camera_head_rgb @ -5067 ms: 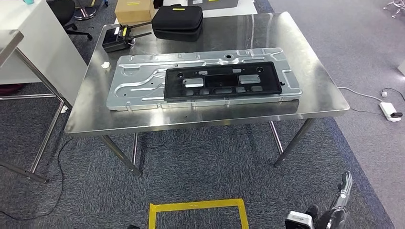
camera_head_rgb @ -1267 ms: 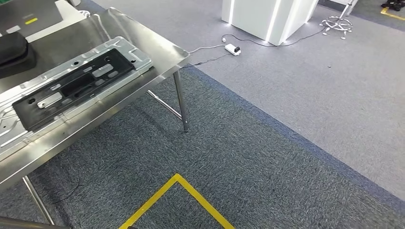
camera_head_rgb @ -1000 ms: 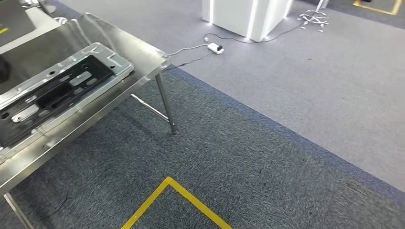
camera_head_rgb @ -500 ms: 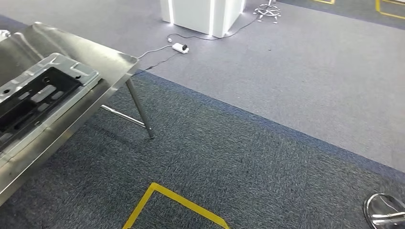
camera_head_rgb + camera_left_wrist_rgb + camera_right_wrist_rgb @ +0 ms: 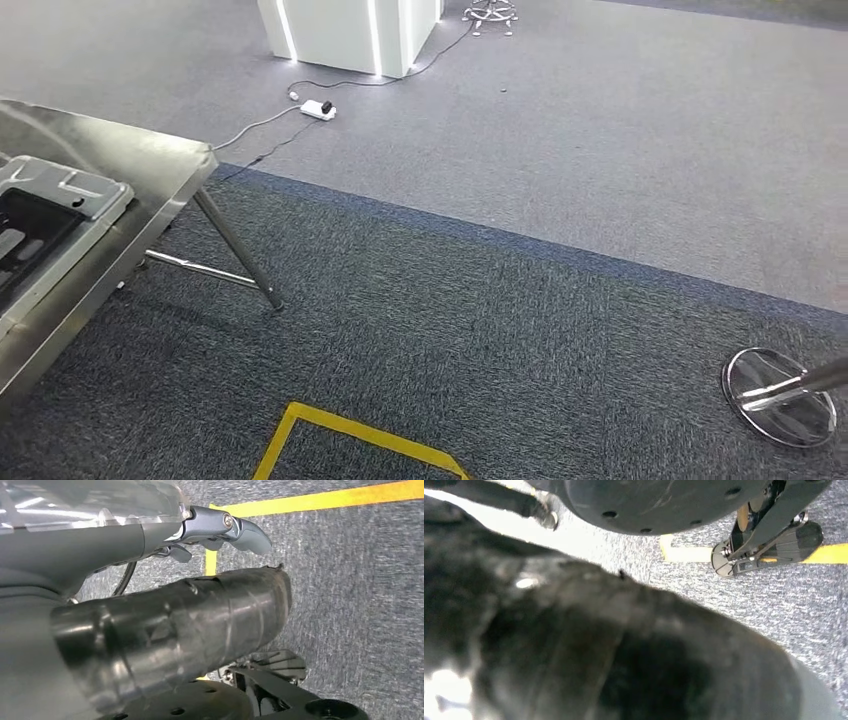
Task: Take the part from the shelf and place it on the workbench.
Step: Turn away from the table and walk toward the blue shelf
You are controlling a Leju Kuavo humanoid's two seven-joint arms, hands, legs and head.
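Observation:
The steel workbench shows just its right corner at the left edge of the head view. On it lies a silver stamped metal panel with a black plastic part on top, both cut off by the frame. No shelf is in sight. My left hand hangs over the carpet with its taped grey thumb and a dark finger stretched out, holding nothing. My right hand is a dark blur close to the camera, with nothing seen in it.
A slanted table leg reaches the dark carpet. A white lit pillar stands far back, with a power strip and cable on the floor. A chrome round base sits at the right. Yellow floor tape lies near me.
The whole view has swung to the right: the workbench has slid to the left edge, and the chrome base and more open floor have come into the picture.

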